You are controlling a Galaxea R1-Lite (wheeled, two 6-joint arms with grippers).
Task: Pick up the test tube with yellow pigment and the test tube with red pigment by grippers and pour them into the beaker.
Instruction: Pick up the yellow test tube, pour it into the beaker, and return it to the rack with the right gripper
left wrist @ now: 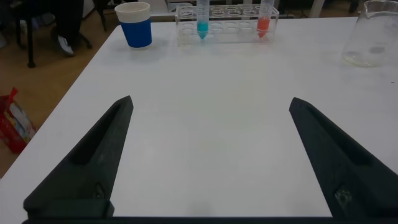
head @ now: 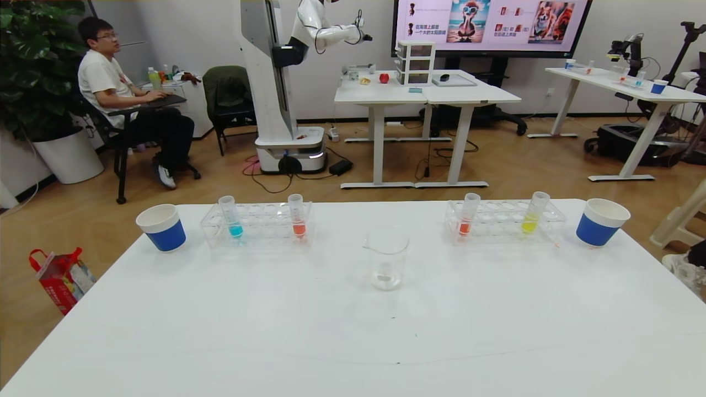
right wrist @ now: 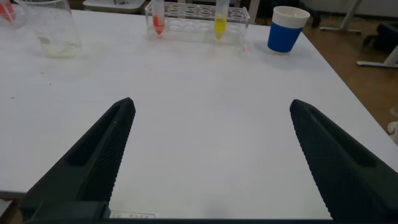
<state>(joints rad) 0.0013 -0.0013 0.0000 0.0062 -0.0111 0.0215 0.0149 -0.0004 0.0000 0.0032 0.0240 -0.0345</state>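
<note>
Tubes number four, two per rack along the table's (head: 220, 342) far edge: the test tube with yellow pigment (head: 534, 213) and the test tube with red pigment (head: 468, 216) rightward. One beaker (head: 386, 260) stands centrally. Left gripper (left wrist: 208, 155) and right gripper (right wrist: 211, 155) hang over bare near-edge tabletop, fingers apart.

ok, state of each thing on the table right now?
beaker: upright, empty
yellow test tube: racked, right rack
red test tube: racked, same rack
blue tube, second red tube: left rack
left claw: open, empty
right claw: open, empty
</note>
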